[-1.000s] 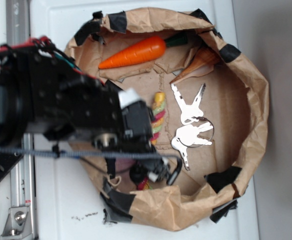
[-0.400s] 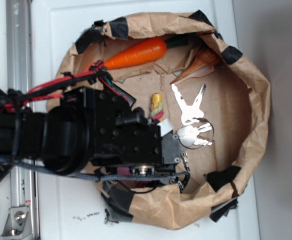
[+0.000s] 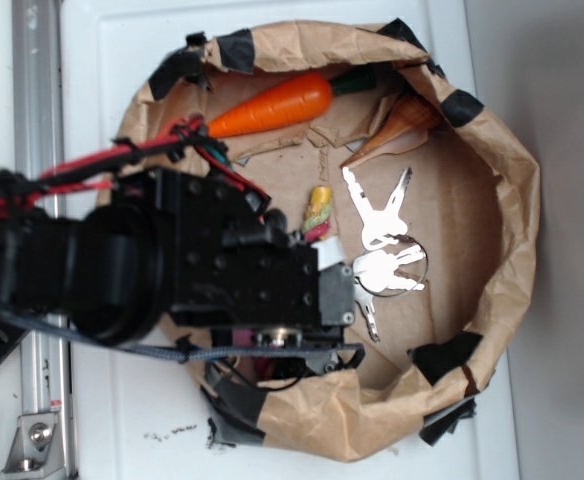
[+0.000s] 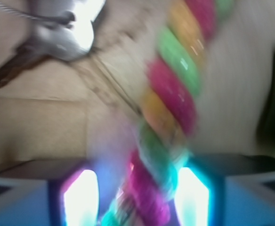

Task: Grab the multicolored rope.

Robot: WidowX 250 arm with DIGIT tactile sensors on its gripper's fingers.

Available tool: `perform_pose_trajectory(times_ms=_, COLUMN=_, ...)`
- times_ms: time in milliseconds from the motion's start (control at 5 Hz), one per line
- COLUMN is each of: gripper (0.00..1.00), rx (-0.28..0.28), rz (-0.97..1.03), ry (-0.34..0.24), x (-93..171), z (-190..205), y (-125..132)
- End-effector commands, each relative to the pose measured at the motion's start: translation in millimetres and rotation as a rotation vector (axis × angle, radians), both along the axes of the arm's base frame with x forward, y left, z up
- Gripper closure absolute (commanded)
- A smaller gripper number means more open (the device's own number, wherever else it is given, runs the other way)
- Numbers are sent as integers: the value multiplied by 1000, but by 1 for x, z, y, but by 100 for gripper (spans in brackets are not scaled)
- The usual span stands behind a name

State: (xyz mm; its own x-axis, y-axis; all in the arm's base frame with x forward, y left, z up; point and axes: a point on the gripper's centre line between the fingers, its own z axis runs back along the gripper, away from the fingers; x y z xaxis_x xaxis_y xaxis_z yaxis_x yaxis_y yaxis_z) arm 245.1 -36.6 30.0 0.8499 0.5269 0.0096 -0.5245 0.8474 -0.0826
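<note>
While the multicolored rope (image 4: 173, 113) lies on the brown paper liner (image 3: 452, 230), its near end sits between the gripper's (image 4: 135, 195) spread fingers (image 4: 78, 195), not clamped; silver keys (image 3: 387, 255) rest just beside it.

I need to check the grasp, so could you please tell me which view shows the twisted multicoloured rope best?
The wrist view: the twisted pink, green and orange rope fills it, blurred, running between the gripper fingers. The exterior view shows only its yellow-tipped end beyond the black arm.
</note>
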Motion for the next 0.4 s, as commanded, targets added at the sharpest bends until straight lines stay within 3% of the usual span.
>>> perform_pose_trajectory(times_ms=0, gripper=100, rx=-10, rz=-313, ry=-299, x=42, z=67, y=62)
perform_pose_trajectory(times_ms=200, gripper=100, rx=-13, rz=-372, ry=-224, x=43, z=78, y=57)
